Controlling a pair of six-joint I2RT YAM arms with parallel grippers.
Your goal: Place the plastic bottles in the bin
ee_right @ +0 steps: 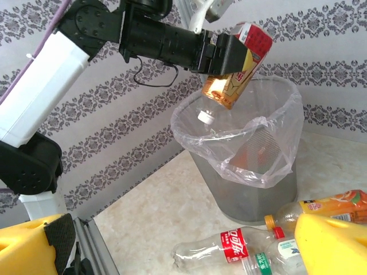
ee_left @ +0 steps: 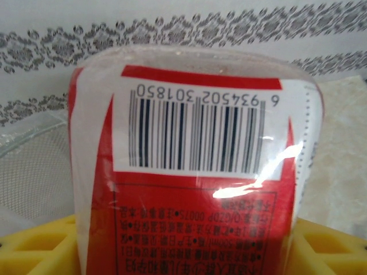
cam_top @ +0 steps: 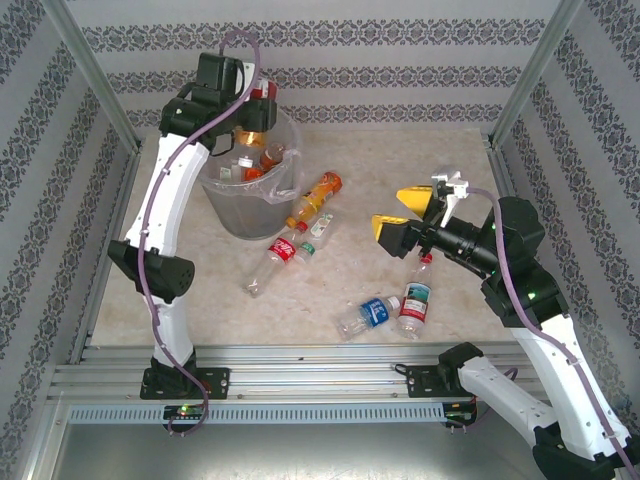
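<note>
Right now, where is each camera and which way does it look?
Top external: above and behind, looking down on table, bin, left arm, right arm.
Left wrist: on left gripper, facing red-labelled bottle it grips; yellow fingers show.
Right wrist: on right gripper, looking across at bin; its open yellow fingers show.
Shared: both wrist views show that bottle.

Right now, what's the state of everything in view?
Left gripper, shut on held bottle over the bin.
Held bottle, tilted cap down, not released.
Right gripper, open, empty.
Bin, upright, bagged, bottles inside.
Orange bottle, lying on table.
Cola bottle, lying.
Green-label bottle, lying.
Blue-label bottle, lying.
White-label bottle, lying.
</note>
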